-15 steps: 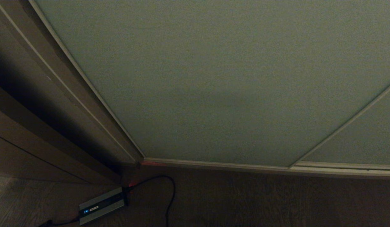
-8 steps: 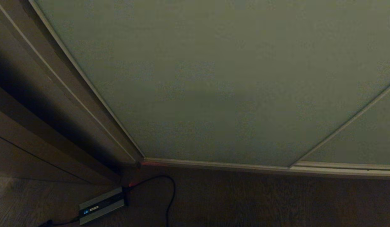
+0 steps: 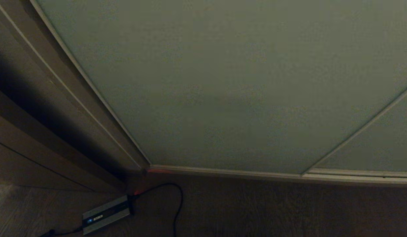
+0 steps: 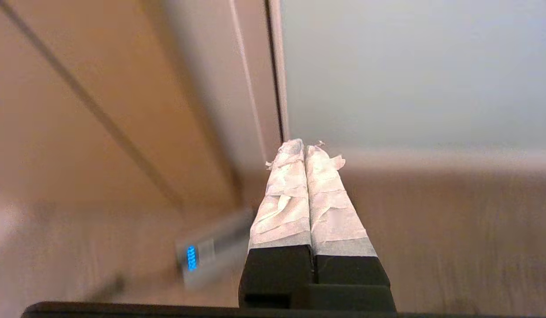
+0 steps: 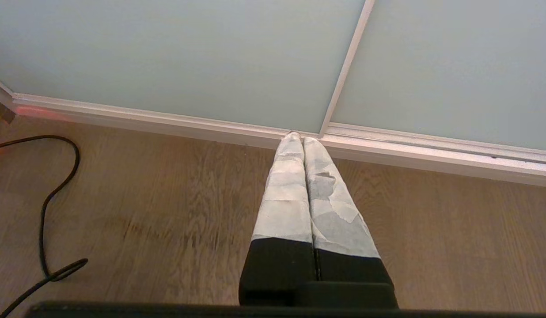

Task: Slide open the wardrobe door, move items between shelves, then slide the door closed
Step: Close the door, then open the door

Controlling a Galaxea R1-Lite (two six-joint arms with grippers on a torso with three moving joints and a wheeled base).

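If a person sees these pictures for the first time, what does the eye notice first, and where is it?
First comes the sliding wardrobe door, a big pale grey-green panel that fills most of the head view and stands closed. Next, low on the left, a small grey box with a blue light lies on the wooden floor, with a black cable looping beside it.

I'm facing the sliding wardrobe door [image 3: 223, 85] standing shut, blocking any reach inside. A cable [image 3: 177, 204] and small box [image 3: 106, 214] are lying on the floor [image 3: 272, 210] by its left corner.
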